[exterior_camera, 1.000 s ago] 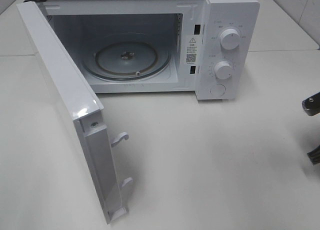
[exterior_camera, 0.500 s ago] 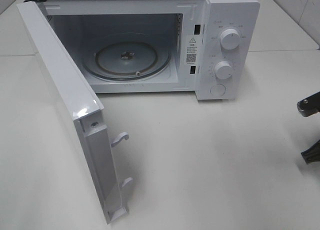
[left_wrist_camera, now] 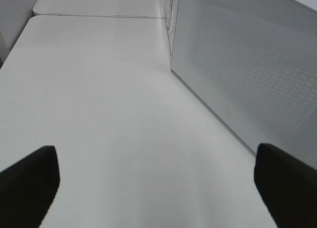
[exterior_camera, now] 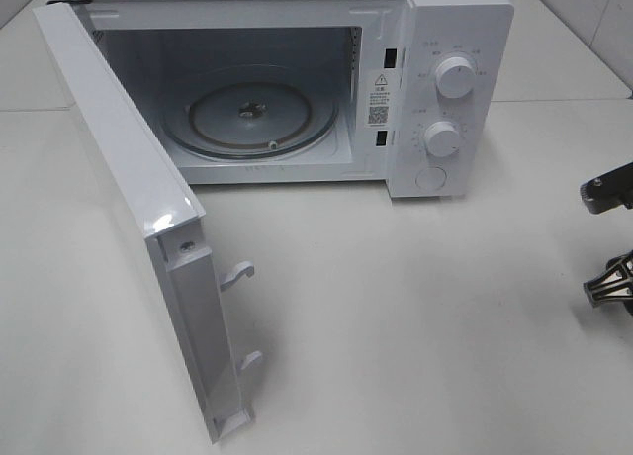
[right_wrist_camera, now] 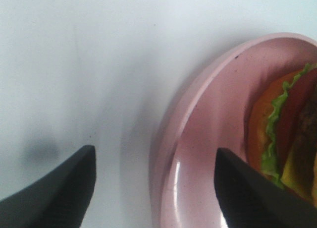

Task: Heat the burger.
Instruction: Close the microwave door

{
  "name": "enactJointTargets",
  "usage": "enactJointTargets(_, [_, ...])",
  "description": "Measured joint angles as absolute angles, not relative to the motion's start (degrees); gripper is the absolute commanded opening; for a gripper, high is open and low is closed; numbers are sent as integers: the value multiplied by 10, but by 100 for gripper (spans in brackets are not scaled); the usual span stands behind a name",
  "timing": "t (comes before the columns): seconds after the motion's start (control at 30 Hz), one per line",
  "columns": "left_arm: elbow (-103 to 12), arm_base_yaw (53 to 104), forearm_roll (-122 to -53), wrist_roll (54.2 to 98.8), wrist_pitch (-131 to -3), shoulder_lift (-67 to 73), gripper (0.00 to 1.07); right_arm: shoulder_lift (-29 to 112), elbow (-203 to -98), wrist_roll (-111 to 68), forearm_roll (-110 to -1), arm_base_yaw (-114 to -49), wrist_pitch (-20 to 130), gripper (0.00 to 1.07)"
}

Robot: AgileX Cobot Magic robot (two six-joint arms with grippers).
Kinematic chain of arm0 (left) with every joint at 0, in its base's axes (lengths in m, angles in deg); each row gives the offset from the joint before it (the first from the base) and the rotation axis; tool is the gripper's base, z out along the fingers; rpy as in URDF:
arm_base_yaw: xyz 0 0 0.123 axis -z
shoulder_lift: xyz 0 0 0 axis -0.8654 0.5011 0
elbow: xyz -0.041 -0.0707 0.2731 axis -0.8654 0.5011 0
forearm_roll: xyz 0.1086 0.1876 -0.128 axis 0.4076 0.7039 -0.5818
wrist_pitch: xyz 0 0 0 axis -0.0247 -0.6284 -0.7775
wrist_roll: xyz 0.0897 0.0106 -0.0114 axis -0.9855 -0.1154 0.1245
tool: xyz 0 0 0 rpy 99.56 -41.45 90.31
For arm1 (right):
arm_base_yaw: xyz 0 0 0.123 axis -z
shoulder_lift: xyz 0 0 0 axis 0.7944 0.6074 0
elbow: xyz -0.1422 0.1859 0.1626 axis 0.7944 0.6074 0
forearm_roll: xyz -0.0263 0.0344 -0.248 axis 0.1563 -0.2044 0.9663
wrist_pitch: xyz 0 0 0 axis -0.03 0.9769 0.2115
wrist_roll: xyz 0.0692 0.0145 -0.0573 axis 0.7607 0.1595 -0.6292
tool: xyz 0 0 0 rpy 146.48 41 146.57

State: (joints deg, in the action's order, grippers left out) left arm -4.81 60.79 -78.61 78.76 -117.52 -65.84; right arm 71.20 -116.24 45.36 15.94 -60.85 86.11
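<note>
The burger, with tan bun, green lettuce and dark filling, lies on a round pink plate in the right wrist view; neither shows in the exterior view. My right gripper is open and straddles the plate's rim, one finger over the table and the other over the plate's inside. In the exterior view it pokes in at the right edge. The white microwave stands at the back with its door swung wide open and its glass turntable bare. My left gripper is open and holds nothing.
The open door juts far forward on the left, and its dotted outer face stands close beside my left gripper. Two knobs sit on the microwave's right panel. White tabletop spreads in front of the oven.
The right gripper has come slightly further into the exterior view from the right edge, and its fingers sit at a different angle. The microwave and door have not moved.
</note>
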Motion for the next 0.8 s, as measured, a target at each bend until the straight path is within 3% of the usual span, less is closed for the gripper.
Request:
enactJointTargets(0.3, [-48, 608, -786, 788, -1175, -658, 100, 644, -1196, 325, 14, -608, 862, 69])
enactJointTargets(0.37, [-48, 608, -786, 788, -1175, -658, 100, 593, -1222, 171, -137, -608, 881, 69])
enactJointTargets(0.43, [-48, 608, -786, 788, -1175, -658, 100, 583, -1227, 137, -172, -608, 889, 70])
enactJointTargets(0.53, [-48, 608, -786, 788, -1175, -658, 100, 540, -1251, 17, -317, -608, 934, 72])
enactJointTargets(0.57, [-48, 608, -786, 788, -1175, -658, 100, 540, -1251, 17, -317, -608, 934, 72])
enactJointTargets(0.63, [-48, 608, -786, 788, -1175, -658, 100, 515, -1261, -29, -384, -608, 963, 82])
enactJointTargets(0.8, [-48, 608, -786, 788, -1175, -658, 100, 485, -1263, -49, -431, -608, 1010, 84])
